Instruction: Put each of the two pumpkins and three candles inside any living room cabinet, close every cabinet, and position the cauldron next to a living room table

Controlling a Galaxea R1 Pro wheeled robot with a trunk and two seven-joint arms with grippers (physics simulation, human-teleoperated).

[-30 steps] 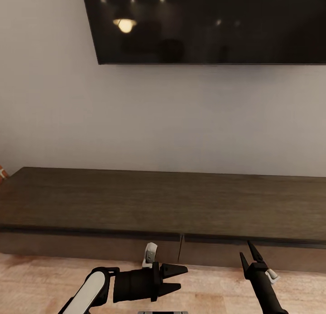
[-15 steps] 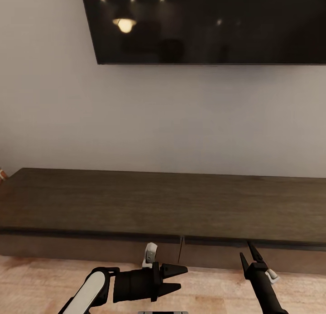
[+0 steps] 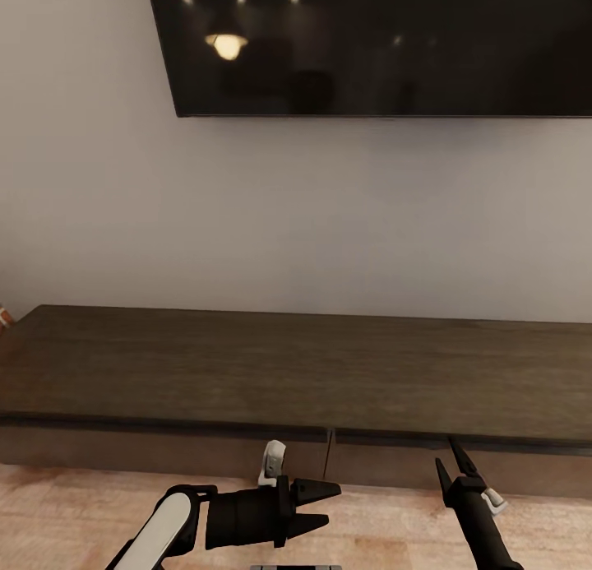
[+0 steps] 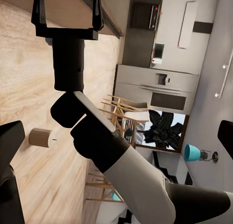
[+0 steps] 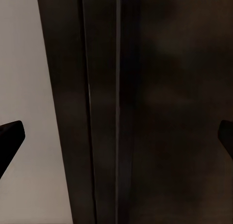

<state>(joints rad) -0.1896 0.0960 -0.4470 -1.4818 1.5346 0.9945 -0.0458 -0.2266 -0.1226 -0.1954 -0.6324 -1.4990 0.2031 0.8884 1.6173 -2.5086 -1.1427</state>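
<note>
The long dark-brown cabinet [image 3: 296,373] spans the middle of the head view, its flat top bare and its drawer fronts flush along the lower edge. Above it, at the top of the frame, a black wall-mounted screen [image 3: 370,44] hangs on a pale grey wall [image 3: 247,216] (ceiling lights reflect in it). Light wooden floor [image 3: 74,512] fills the bottom. The left gripper [image 3: 316,504], bottom centre, points sideways with fingers apart; the right gripper [image 3: 452,463], bottom right, points at the cabinet, also spread. In the left wrist view a candle [image 4: 41,137] lies on the floor at the left edge.

Left gripper [image 3: 322,504] sideways, right gripper [image 3: 455,462] upward; jaws spread.
</note>
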